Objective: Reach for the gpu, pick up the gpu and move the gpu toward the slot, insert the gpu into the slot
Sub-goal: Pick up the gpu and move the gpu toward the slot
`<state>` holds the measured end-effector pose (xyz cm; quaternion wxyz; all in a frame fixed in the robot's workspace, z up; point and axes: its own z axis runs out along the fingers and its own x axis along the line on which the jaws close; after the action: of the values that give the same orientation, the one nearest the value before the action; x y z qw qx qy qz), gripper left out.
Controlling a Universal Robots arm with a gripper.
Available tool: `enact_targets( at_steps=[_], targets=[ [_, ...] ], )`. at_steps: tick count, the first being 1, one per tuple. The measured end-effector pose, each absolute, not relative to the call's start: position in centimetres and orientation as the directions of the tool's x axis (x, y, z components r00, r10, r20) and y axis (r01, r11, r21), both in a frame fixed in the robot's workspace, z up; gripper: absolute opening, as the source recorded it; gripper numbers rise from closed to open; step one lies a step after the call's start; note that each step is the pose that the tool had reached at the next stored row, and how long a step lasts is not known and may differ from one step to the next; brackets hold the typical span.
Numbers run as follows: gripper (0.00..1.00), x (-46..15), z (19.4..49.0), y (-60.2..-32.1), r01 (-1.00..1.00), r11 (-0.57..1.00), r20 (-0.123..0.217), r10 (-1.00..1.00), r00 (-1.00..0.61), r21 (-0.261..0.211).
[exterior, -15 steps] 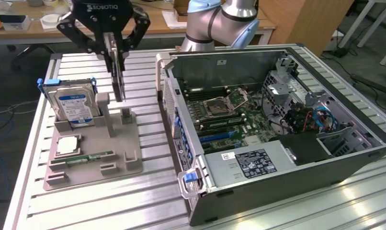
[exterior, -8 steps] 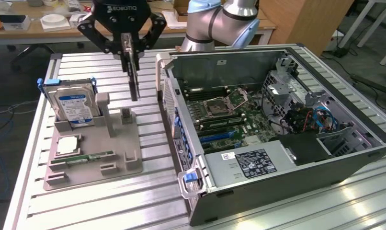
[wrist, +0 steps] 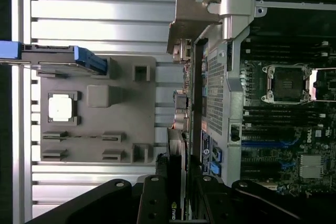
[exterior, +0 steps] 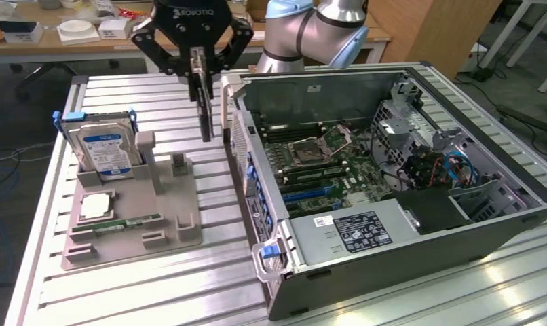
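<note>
Jaws of the end effector (exterior: 201, 85) pinch the gpu (exterior: 205, 122), which hangs upright, long axis seemingly vertical, above the tabletop (exterior: 119, 292) just beside the computer case (exterior: 391, 272), whose blue slots (exterior: 310, 193) lie nearer, toward the exterior view's right.

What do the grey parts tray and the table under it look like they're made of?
The grey parts tray looks like matte moulded or printed plastic: an even dull grey with no glare. The table looks like bare brushed aluminium: parallel grooved slats with bright reflections.
</note>
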<state>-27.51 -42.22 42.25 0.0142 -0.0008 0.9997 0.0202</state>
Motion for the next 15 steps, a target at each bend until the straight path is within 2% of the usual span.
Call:
enact_targets(
  at_steps=[15],
  targets=[
    [0.26,-21.5,41.6,-42.2,-0.002,0.999,-0.028,-0.001,-1.000,0.040]
  ],
)
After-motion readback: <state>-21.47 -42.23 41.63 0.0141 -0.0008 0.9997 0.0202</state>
